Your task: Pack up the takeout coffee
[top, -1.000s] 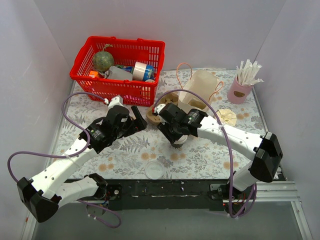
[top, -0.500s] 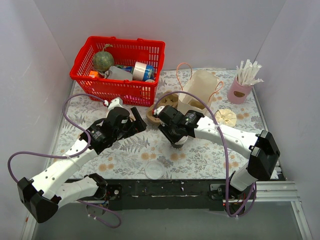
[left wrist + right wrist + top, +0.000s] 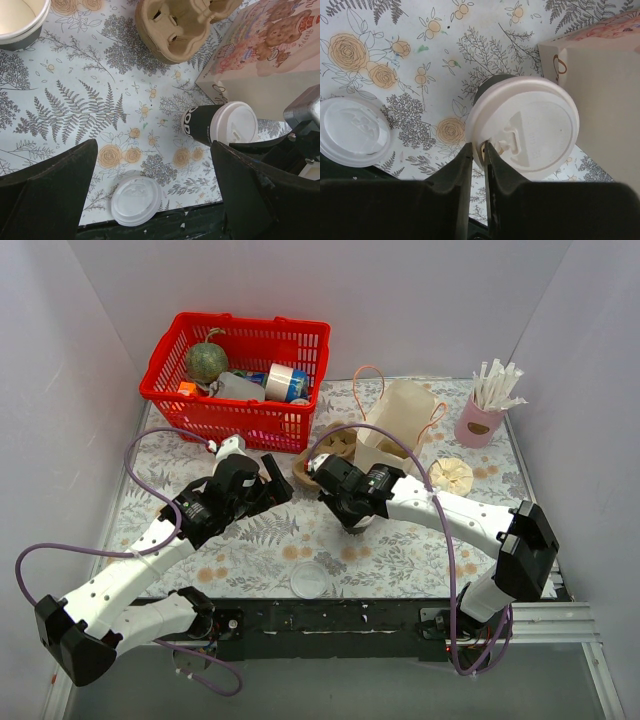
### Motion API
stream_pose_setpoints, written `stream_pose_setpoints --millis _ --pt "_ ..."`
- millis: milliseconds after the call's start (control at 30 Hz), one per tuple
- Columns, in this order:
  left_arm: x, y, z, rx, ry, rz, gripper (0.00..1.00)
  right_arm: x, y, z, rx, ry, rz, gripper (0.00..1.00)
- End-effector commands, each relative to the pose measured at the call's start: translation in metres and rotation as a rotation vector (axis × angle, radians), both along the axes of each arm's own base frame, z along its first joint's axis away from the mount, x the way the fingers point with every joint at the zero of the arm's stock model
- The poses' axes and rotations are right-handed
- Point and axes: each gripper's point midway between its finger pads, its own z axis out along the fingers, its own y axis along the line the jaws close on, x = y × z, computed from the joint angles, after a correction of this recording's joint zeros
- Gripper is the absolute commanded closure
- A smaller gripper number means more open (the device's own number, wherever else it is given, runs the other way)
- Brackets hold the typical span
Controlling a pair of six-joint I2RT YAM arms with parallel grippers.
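The red basket [image 3: 240,422] stands left of the paper bag [image 3: 398,422] along the table's far side. The cardboard cup carrier [image 3: 175,27] lies just off the bag's left foot, and a broad stretch of flowered tablecloth [image 3: 265,530] lies bare in front of the bag and to its left. The takeout coffee [image 3: 522,127] is close beside the bag's near left corner, and the right gripper [image 3: 479,152] has its fingers drawn almost together on the rim of the white lid. The left gripper [image 3: 154,147] hangs left of the bag, spread wide and holding nothing, and a loose plastic lid [image 3: 136,197] lies farther forward of the bag, at the table's near edge.
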Motion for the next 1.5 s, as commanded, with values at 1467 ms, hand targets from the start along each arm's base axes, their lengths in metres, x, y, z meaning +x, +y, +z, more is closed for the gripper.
stream_pose_setpoints --millis 1467 --pt "0.027 -0.031 0.057 -0.056 -0.176 -0.119 0.02 0.060 -0.033 0.282 0.281 -0.593 0.071 0.99"
